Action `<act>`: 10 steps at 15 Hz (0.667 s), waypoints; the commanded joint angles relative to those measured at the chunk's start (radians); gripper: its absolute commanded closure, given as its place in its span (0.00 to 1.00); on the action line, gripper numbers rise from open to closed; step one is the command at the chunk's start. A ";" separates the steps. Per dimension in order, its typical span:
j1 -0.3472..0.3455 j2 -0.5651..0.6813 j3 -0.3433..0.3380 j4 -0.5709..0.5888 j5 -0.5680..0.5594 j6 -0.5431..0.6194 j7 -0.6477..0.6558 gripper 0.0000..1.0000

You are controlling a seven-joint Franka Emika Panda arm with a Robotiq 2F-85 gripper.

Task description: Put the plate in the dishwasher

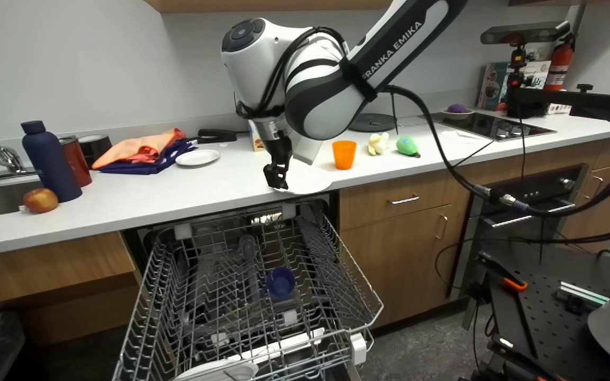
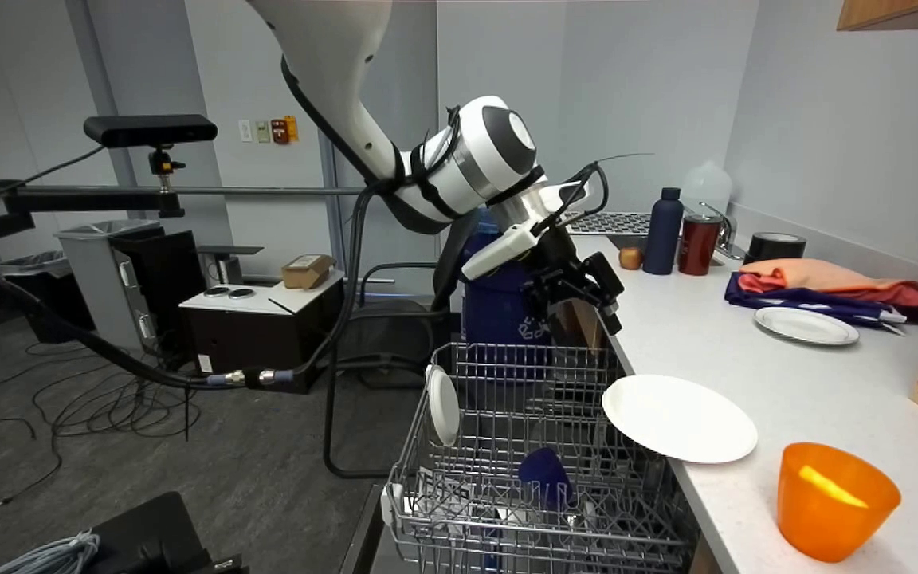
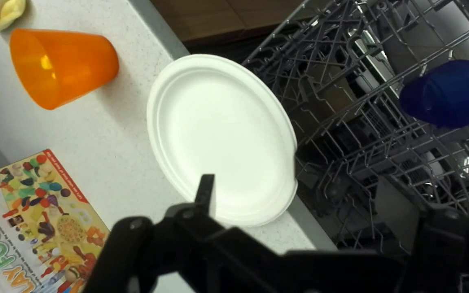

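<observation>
The plain white plate [image 1: 309,179] lies on the counter at its front edge and overhangs the dishwasher a little. It also shows in an exterior view [image 2: 678,418] and in the wrist view [image 3: 226,134]. The dishwasher's wire rack [image 1: 358,348] is pulled out below the counter; it also shows in an exterior view [image 2: 499,367]. My gripper [image 3: 297,185] is open and empty. In the wrist view one finger covers part of the plate's near rim and the other is over the rack side. In an exterior view the gripper [image 2: 586,295] is above the counter edge, apart from the plate.
A blue cup [image 1: 280,282] and a white dish [image 2: 443,405] are in the rack. An orange cup [image 1: 344,154] and a play food box [image 3: 39,228] stand near the plate. A small white dish [image 1: 197,157], cloths [image 1: 143,151] and a dark blue bottle [image 1: 51,161] are farther along the counter.
</observation>
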 commanded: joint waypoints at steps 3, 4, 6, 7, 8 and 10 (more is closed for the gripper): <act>0.041 0.070 -0.015 0.060 -0.022 -0.016 -0.006 0.00; 0.048 0.085 -0.017 0.069 -0.029 -0.017 0.000 0.00; 0.035 0.061 -0.041 0.014 -0.062 0.020 -0.001 0.00; 0.034 0.059 -0.056 0.001 -0.097 0.032 0.009 0.00; 0.033 0.066 -0.068 0.000 -0.128 0.036 0.021 0.00; 0.025 0.076 -0.092 0.007 -0.186 0.029 0.041 0.00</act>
